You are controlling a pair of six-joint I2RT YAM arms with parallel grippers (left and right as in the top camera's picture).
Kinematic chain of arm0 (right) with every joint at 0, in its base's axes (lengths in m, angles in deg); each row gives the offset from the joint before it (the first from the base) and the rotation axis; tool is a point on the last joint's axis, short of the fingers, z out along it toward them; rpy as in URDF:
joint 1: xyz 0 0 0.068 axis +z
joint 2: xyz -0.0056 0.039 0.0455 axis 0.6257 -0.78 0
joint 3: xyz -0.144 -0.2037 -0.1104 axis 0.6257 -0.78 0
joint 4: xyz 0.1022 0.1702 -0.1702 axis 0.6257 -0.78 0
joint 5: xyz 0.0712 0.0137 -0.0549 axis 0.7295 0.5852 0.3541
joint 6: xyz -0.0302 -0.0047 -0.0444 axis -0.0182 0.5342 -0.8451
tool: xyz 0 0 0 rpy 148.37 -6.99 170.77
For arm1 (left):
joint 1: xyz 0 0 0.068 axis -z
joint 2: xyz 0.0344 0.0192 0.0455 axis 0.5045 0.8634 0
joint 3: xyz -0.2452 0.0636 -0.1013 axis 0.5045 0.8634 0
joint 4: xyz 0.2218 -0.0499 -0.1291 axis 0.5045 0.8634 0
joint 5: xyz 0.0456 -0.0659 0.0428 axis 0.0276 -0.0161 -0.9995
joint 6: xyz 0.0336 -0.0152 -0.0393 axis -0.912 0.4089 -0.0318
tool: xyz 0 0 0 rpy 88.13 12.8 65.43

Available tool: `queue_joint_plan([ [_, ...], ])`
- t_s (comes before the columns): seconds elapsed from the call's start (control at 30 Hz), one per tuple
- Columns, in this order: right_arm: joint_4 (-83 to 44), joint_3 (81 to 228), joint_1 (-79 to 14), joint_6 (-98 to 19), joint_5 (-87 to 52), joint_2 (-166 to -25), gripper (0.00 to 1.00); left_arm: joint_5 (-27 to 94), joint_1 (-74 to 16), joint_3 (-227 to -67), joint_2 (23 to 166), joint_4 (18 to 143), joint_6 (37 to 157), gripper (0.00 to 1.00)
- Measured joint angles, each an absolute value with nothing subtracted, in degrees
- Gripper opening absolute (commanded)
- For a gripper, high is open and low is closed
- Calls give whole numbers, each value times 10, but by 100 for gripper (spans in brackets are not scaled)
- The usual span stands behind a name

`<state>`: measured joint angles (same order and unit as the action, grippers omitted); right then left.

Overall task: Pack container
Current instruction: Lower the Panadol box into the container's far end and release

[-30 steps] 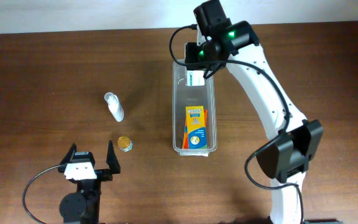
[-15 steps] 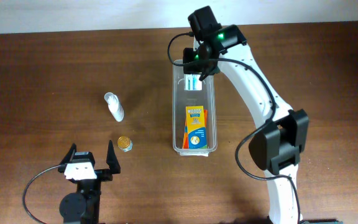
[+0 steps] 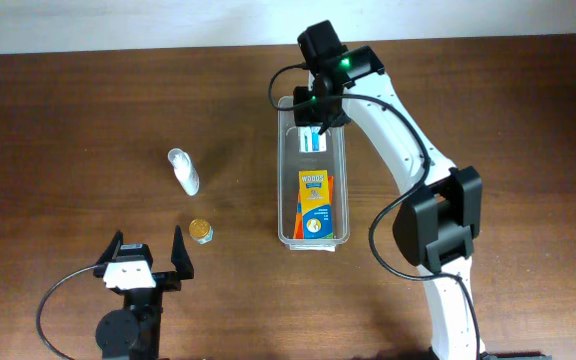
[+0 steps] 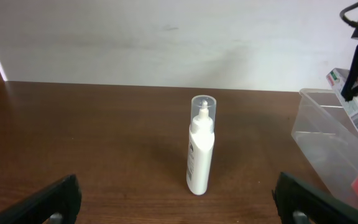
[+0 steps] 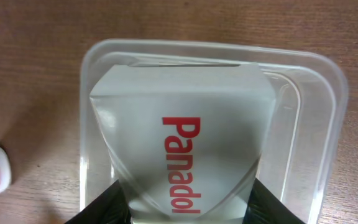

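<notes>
The clear plastic container [image 3: 314, 238] stands lengthwise at the table's middle, with an orange and yellow box [image 3: 315, 203] lying in its near half. My right gripper [image 3: 313, 118] is shut on a white Panadol box [image 5: 182, 149] and holds it over the container's far end [image 5: 316, 68]. The box also shows in the overhead view [image 3: 311, 138]. My left gripper [image 3: 148, 262] is open and empty near the front left of the table. The container's corner shows at the right of the left wrist view [image 4: 334, 149].
A white bottle with a clear cap [image 3: 183, 171] stands left of the container, also in the left wrist view [image 4: 201, 146]. A small gold-lidded jar [image 3: 200, 231] sits near my left gripper. A white wall runs along the table's far edge.
My right gripper has moved down at the container's far end with the Panadol box, which now sits lower over the bin. The left arm has not moved.
</notes>
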<state>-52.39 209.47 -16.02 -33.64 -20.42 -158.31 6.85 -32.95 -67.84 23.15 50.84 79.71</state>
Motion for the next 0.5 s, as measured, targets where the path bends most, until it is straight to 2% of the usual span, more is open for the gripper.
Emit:
queue_joint_plan([
  [0.5,-528,2085,-160,-341,-208,-1607,46,68,-330,-678,232,508,797,100],
])
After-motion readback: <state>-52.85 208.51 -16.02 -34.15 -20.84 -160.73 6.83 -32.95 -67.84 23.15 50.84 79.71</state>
